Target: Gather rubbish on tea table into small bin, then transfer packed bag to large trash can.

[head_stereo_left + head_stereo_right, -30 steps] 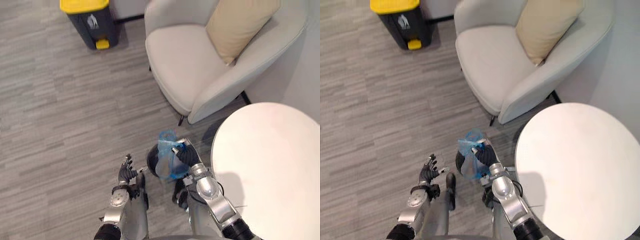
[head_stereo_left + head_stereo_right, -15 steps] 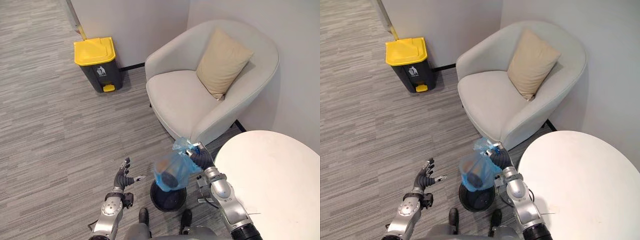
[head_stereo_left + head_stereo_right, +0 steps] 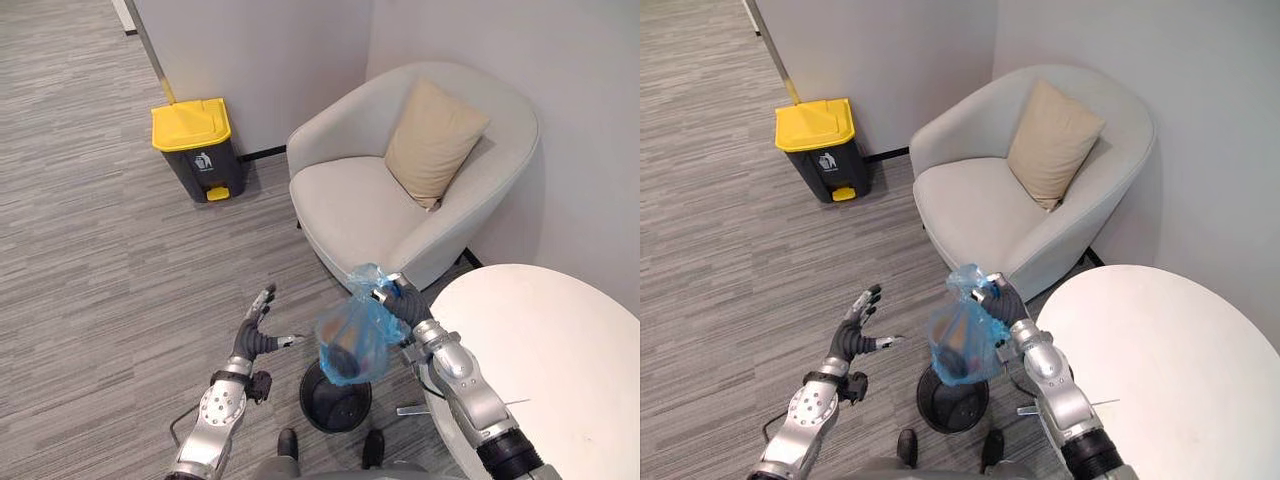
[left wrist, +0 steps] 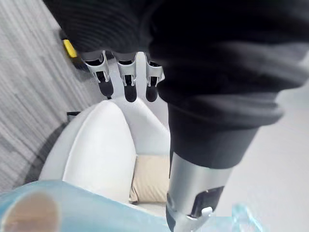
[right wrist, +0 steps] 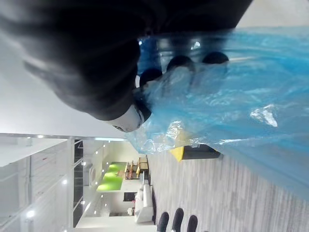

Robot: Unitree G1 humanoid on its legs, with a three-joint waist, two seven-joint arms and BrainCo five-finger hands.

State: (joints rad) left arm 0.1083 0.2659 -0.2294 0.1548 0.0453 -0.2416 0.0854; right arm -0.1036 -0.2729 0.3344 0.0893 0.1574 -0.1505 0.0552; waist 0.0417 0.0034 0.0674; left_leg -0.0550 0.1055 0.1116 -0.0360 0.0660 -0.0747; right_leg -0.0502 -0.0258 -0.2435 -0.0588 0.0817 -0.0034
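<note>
My right hand [image 3: 404,302] is clenched round the bunched neck of the translucent blue plastic rubbish bag [image 3: 348,338], which hangs in the air just above the small round black bin [image 3: 336,410], beside the round white table [image 3: 560,350]. My left hand [image 3: 251,340] hovers near the bag with straight, spread fingers and holds nothing.

The bag looks light and limp. Its thin film sags round something dark at the bottom, so I expect it to swing as I walk and the slick plastic to creep through the fingers. The gathered neck is the right place to hold it, and the left hand could steady it from underneath. The large dark grey trash can with the yellow lid [image 3: 205,168] stands well apart, by the wall.
</note>
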